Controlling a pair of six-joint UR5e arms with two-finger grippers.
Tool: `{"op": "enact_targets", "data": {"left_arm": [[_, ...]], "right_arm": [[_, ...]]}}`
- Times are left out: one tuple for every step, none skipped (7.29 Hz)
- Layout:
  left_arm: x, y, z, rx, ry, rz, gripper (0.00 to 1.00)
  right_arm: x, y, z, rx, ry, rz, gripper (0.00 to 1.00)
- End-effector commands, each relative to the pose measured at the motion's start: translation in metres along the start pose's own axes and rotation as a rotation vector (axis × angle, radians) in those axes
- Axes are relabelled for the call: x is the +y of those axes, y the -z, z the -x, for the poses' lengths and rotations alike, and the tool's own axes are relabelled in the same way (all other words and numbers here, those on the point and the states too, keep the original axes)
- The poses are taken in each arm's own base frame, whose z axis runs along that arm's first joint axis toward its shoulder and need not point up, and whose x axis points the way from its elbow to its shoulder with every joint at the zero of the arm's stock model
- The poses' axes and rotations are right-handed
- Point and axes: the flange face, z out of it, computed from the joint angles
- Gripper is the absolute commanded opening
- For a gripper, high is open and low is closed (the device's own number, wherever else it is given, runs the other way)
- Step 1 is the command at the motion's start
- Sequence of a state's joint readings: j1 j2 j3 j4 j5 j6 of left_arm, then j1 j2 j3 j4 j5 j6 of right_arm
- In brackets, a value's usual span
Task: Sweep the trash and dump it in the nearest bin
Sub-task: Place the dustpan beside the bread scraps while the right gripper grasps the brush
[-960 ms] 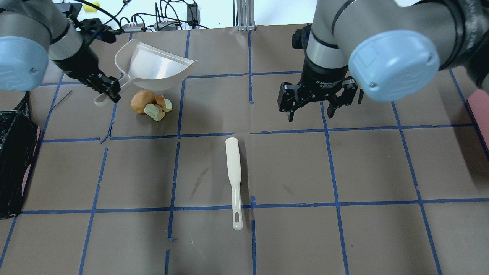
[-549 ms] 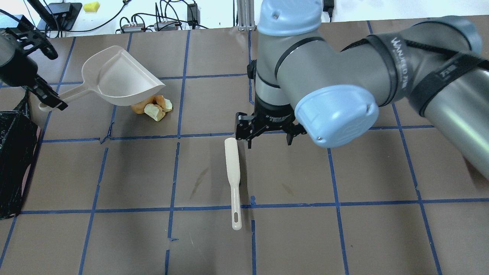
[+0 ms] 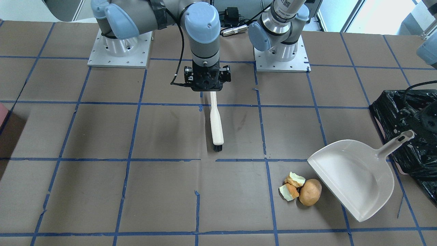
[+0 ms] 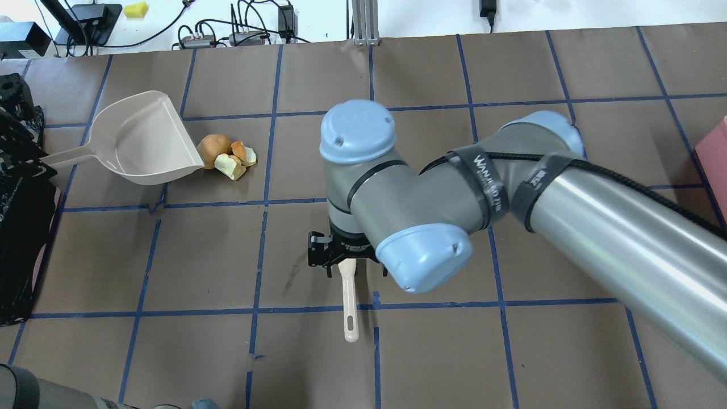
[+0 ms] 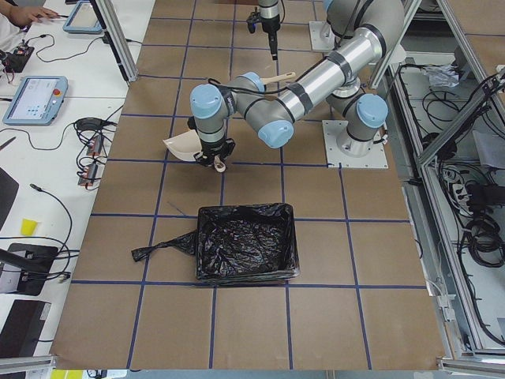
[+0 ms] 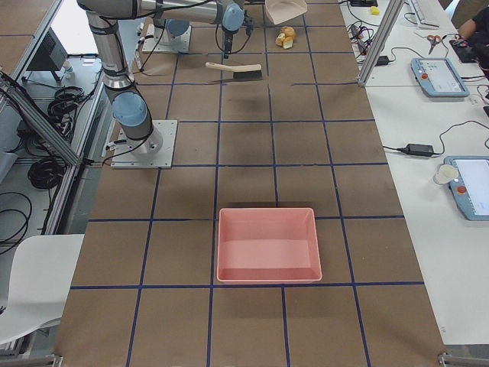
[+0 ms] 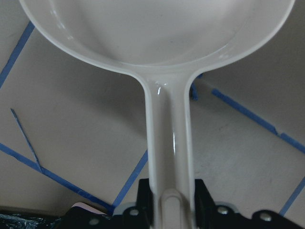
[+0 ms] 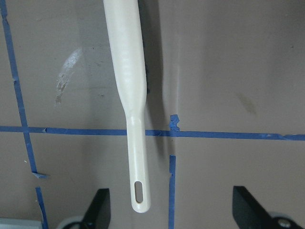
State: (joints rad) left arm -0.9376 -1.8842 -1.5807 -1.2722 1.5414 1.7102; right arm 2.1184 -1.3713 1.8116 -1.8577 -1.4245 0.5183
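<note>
The trash (image 4: pixel 225 156), a brown lump with two orange and pale-yellow chunks, lies on the table; it also shows in the front view (image 3: pixel 302 189). A white dustpan (image 4: pixel 142 139) hangs just left of it, mouth edge close to the brown lump. My left gripper (image 7: pixel 170 202) is shut on the dustpan handle (image 7: pixel 169 143). The black-bagged bin (image 4: pixel 23 238) stands at the left table edge, under that gripper. My right gripper (image 4: pixel 346 264) is open over the handle of a white brush (image 4: pixel 349 309). The brush handle (image 8: pixel 136 157) lies between the spread fingers, untouched.
A pink bin without a bag (image 6: pixel 267 245) stands far off at the right end of the table; its edge shows in the overhead view (image 4: pixel 717 159). My right arm (image 4: pixel 568 204) stretches across the right half. Cables and gear lie behind the far edge.
My right gripper has moved from the far right to above the brush handle, still open. My left gripper has carried the dustpan left and is lowering it beside the trash.
</note>
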Motion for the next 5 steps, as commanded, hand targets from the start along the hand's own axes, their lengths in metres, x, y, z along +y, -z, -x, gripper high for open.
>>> {"op": "enact_targets", "data": {"left_arm": [[0.008, -0.017, 0.022, 0.012, -0.116, 0.001, 0.02], [0.011, -0.034, 0.023, 0.039, -0.141, 0.002, 0.02], [0.013, -0.042, 0.028, 0.052, -0.161, 0.008, 0.02], [0.015, -0.049, 0.029, 0.059, -0.168, 0.024, 0.02], [0.019, -0.051, 0.031, 0.049, -0.197, 0.025, 0.02]], "right_arm": [[0.004, -0.061, 0.026, 0.098, 0.075, 0.045, 0.96], [0.007, -0.063, 0.028, 0.103, 0.095, 0.046, 0.95], [0.007, -0.062, 0.027, 0.109, 0.101, 0.041, 0.91], [0.01, -0.066, 0.029, 0.113, 0.115, 0.047, 0.79], [0.018, -0.071, 0.033, 0.12, 0.13, 0.055, 0.77]]}}
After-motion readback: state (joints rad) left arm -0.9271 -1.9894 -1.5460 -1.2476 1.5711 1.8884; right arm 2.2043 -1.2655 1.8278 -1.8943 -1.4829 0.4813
